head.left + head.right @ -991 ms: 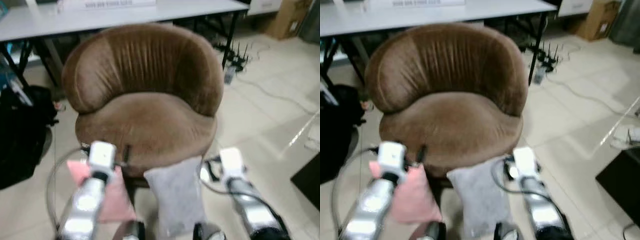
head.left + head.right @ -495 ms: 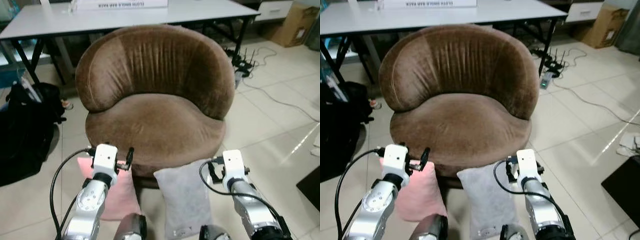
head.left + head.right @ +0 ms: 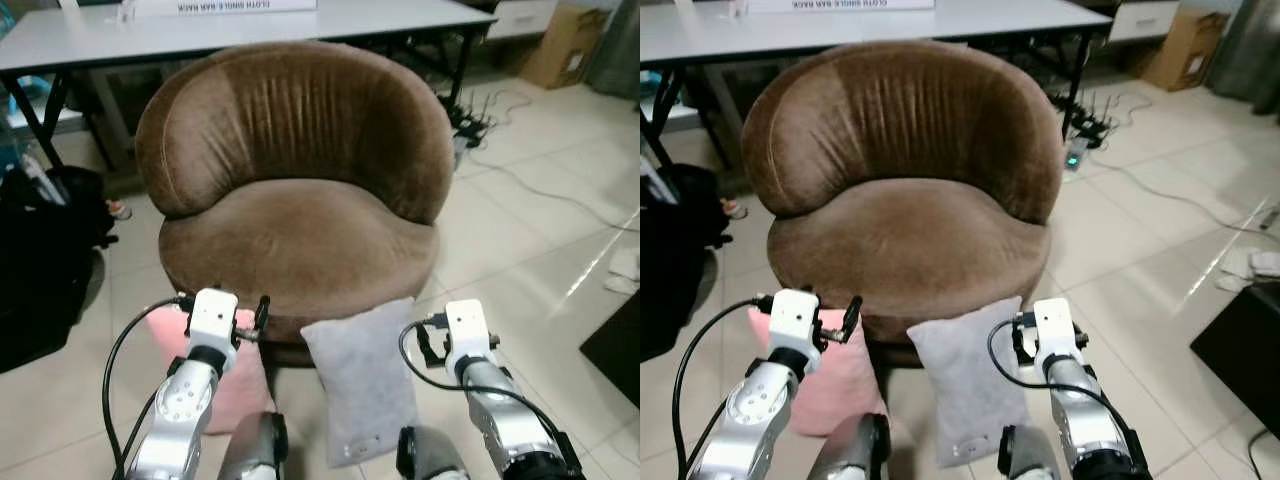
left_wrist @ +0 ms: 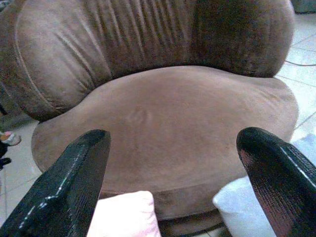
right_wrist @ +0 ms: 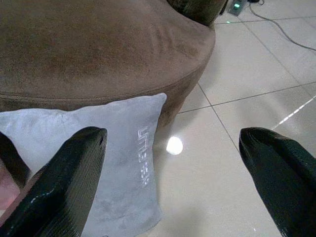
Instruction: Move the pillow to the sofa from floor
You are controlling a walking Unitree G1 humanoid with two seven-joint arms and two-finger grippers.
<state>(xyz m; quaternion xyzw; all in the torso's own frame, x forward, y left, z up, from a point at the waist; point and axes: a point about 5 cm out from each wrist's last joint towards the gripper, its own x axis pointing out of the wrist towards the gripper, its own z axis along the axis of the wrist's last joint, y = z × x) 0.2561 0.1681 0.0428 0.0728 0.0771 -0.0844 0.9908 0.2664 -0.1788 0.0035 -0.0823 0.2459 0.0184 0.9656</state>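
Note:
A grey pillow (image 3: 362,385) stands on the floor, leaning against the front of the brown round sofa (image 3: 300,230). To its left a pink pillow (image 3: 238,372) leans there too. My left arm (image 3: 192,385) reaches over the pink pillow, and my right arm (image 3: 480,380) sits just right of the grey one. The left gripper (image 4: 173,134) is open, pointing at the sofa seat (image 4: 168,123) with both pillow tops below it. The right gripper (image 5: 173,133) is open above the grey pillow's (image 5: 98,148) right edge and bare tile. Neither touches a pillow.
A black bag (image 3: 40,260) lies on the floor left of the sofa. A white table (image 3: 250,20) stands behind it. Cables and a power strip (image 3: 480,110) run over the tiles at the back right, near a cardboard box (image 3: 560,40). A dark object (image 3: 615,350) sits at the right edge.
The whole picture has shifted and sharpened, so the camera has moved. Both arms have moved a little lower and both grippers stay open. The pillows have not moved.

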